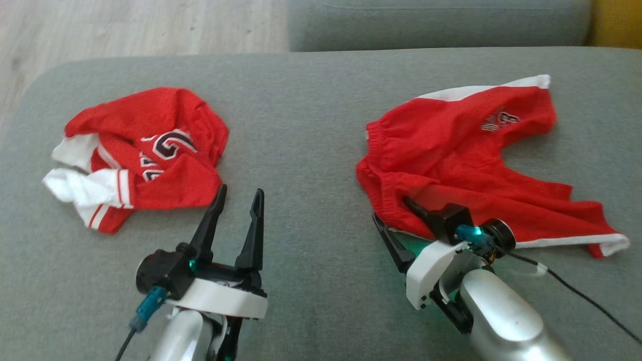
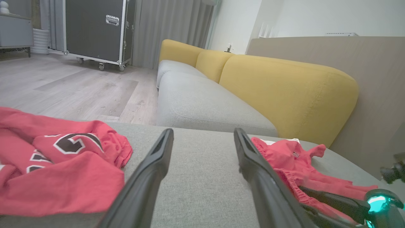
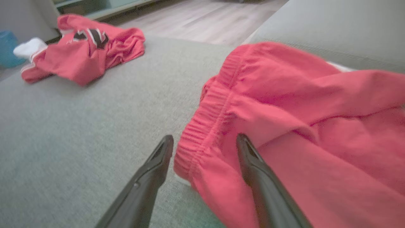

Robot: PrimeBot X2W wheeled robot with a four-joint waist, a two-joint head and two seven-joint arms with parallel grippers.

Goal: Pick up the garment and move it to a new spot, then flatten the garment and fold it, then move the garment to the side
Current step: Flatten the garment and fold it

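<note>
The garment nearest my right hand is a pair of red shorts point(image 1: 451, 145) with white trim, spread out rumpled on the right of the grey cushion point(image 1: 311, 125). It also appears in the left wrist view point(image 2: 284, 155). My right gripper point(image 1: 389, 208) is open at its near left corner. In the right wrist view the elastic waistband of the shorts point(image 3: 300, 110) lies between the open fingers of that gripper point(image 3: 205, 139). A crumpled red jersey point(image 1: 150, 150) with white sleeves lies on the left. My left gripper point(image 1: 241, 189) stands open just right of it, holding nothing point(image 2: 203, 131).
A second grey cushion point(image 1: 436, 25) lies beyond the back edge, and wooden floor point(image 1: 125, 25) shows at the far left. A yellow sofa back point(image 2: 284, 85) and a black wheeled case point(image 2: 95, 28) stand further off. A black cable point(image 1: 577, 291) trails from my right wrist.
</note>
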